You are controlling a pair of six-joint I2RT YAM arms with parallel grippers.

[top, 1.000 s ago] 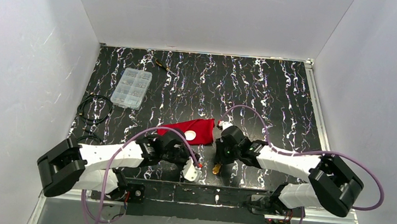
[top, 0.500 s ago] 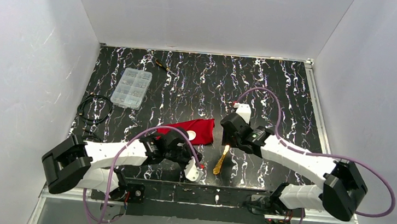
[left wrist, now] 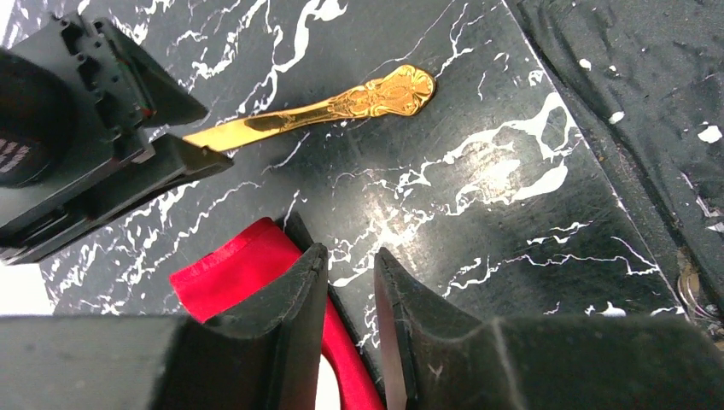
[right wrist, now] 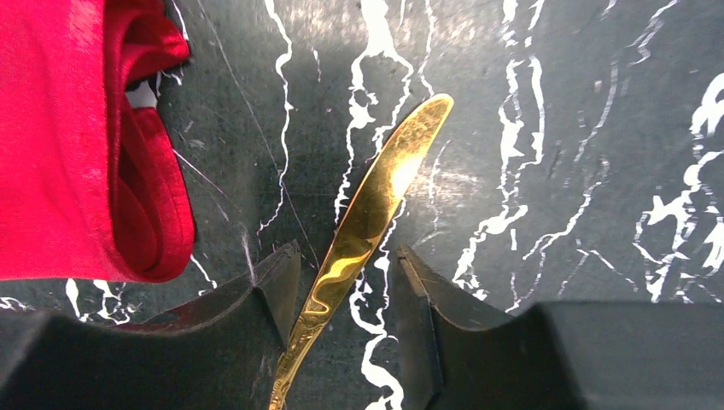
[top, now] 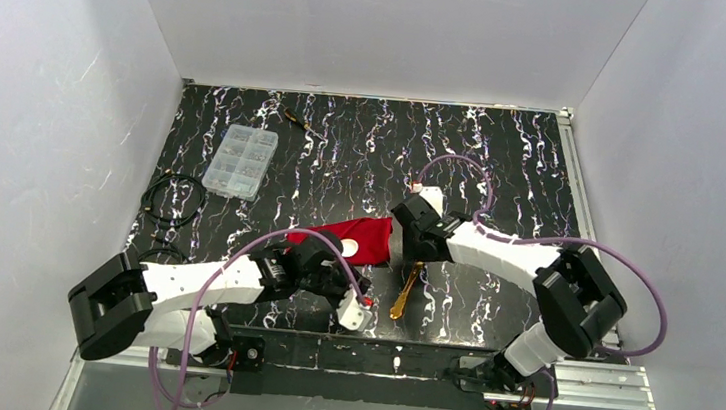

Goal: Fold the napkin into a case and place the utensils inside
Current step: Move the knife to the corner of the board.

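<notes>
Napkin [top: 368, 232]: It is already folded. It lies flat on the black worktop [top: 504, 158], near the front, between the two arms.
Case [right wrist: 77, 137]: The red cloth makes a narrow pocket. Its mouth gapes a little on the side that faces the gold piece, and a bit of white shows inside.
White disc [top: 348, 249]: It shows on the red cloth. It lies on top of the cloth, not tucked in.
Gold piece [right wrist: 367, 205]: It lies on the worktop just beside the case and does not touch it. It is not inside yet.
Right jaws: They are open, one on each side of the gold piece and low over it. They do not squeeze it.
Left jaws: They are nearly together, with a thin gap. Red cloth sits right by them and runs in between. I cannot tell if they pinch it.
Done: the folding.
Left to do: grab the gold piece, slide it into the pocket, and let go.
</notes>
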